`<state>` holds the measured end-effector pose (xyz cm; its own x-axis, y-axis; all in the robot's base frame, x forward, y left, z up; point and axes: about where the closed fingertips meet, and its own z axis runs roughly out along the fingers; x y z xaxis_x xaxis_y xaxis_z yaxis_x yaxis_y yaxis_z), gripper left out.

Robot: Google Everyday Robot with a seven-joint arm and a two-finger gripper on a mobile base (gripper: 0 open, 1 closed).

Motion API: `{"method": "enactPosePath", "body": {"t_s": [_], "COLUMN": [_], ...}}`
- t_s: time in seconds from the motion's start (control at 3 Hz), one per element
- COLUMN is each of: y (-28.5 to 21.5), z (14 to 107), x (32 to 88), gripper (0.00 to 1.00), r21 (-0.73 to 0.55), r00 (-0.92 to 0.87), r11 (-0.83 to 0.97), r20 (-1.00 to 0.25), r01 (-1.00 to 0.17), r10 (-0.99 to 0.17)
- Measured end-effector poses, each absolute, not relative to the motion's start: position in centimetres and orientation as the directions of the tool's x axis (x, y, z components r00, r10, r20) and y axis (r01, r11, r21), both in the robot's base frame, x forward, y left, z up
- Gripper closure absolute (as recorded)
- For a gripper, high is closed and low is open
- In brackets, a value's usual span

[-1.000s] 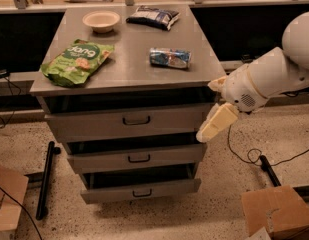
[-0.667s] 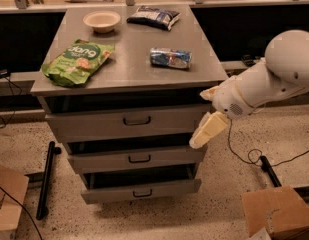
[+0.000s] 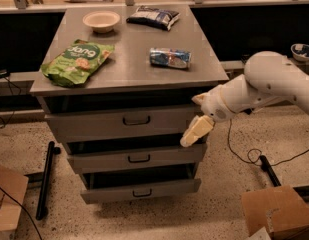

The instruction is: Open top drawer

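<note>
Speckled floor [image 3: 219, 209], grey table [image 3: 129, 74]: top drawer [image 3: 94, 126] looks shut under the tabletop, hand [image 3: 196, 130] (open or closed, cannot tell) at its right end, risking a miss of the central handle [image 3: 136, 120].

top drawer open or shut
Looks shut: the top drawer front sits back under the tabletop; the gripper is by its right end, off the handle.

Arm [image 3: 274, 81]: glossy white, thick rounded segments with a bulbous elbow, tapering to a pale cream-yellow gripper [image 3: 195, 131] sited at the right end of the top drawer [image 3: 94, 126].
</note>
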<state>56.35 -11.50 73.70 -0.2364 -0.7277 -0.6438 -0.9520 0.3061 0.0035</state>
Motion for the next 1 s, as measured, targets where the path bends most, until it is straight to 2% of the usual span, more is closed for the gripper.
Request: {"method": "enactPosePath", "body": {"t_s": [0.67,1.0], "y": [-10.6,-9.9], "z": [70.0,67.0], "x": [62.2,63.2], "gripper": [0.00,0.18], "r21": [-0.007,0.054], "r00": [-0.213,-0.239], "r11": [0.282,0.263], "r20": [-0.640,-0.621], "r01": [-0.959,-0.963], "r10": [-0.738,-0.747]}}
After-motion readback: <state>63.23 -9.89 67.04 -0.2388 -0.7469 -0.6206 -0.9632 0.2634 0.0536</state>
